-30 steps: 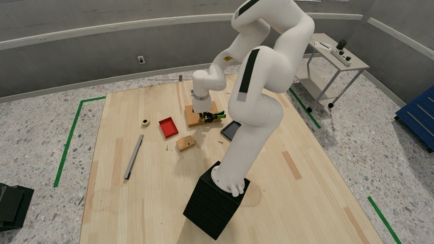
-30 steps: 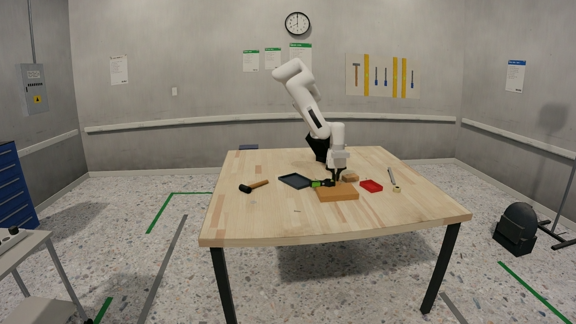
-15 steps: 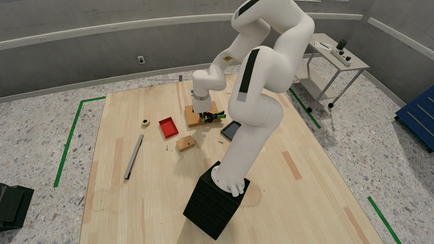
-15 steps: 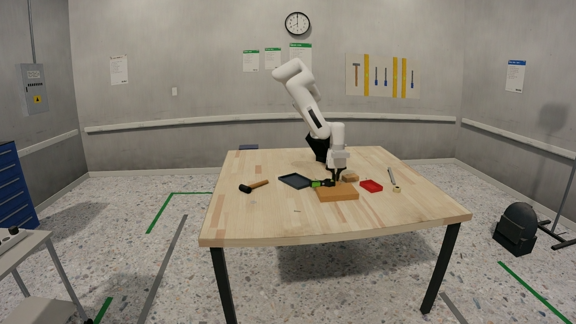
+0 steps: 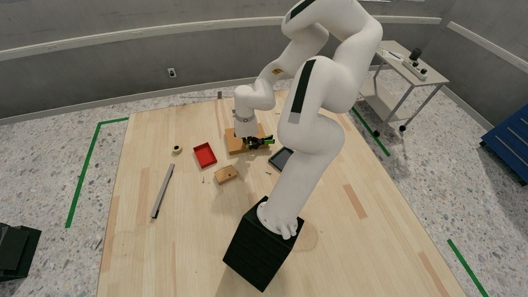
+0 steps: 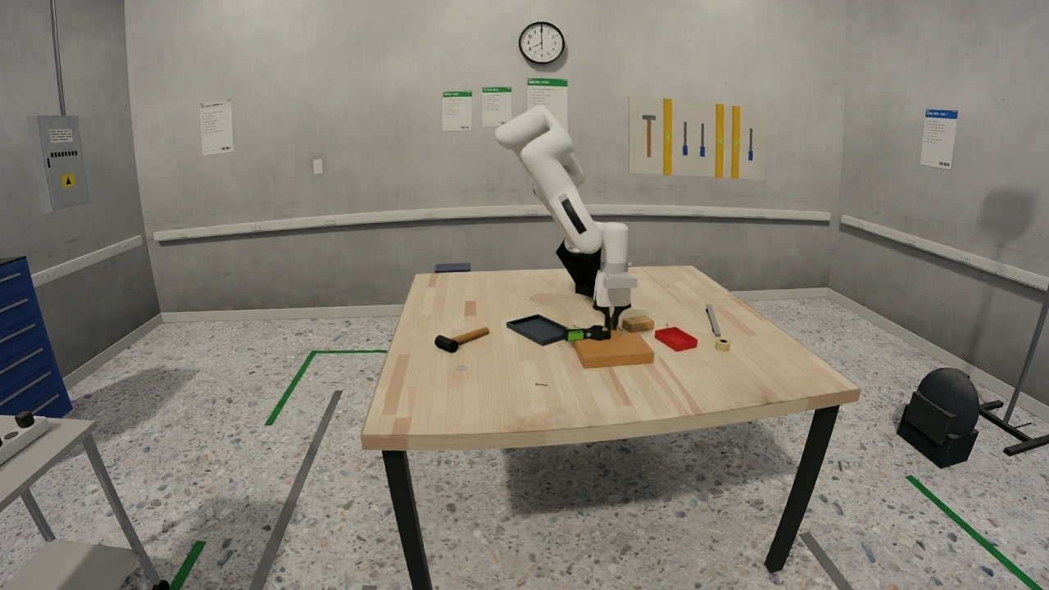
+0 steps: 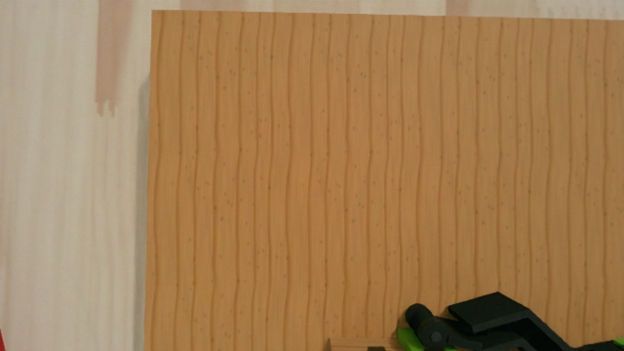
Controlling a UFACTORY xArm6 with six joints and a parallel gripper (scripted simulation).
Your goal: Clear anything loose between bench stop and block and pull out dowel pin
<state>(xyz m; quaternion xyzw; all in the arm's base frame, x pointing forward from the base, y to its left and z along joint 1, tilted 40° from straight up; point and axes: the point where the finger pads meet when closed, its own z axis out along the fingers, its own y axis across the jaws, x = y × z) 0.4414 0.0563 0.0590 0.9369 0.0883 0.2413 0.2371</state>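
The orange bench board (image 5: 241,142) lies at mid-table; it also shows in the exterior view (image 6: 613,349) and fills the wrist view (image 7: 380,171). A black and green spring clamp (image 5: 261,141) sits at its near edge, also in the wrist view (image 7: 487,324). My gripper (image 5: 246,141) points straight down at that edge, just beside the clamp, and is shut on a thin thing that I take for the dowel pin; the fingers hide it. Only a sliver of the small wooden block (image 7: 358,344) shows beside the clamp.
A second loose wooden block with a hole (image 5: 225,174) lies in front of the board. Around it are a red tray (image 5: 204,154), a dark tray (image 5: 280,158), a tape roll (image 5: 176,149), a grey metal bar (image 5: 162,190) and a hammer (image 6: 460,339).
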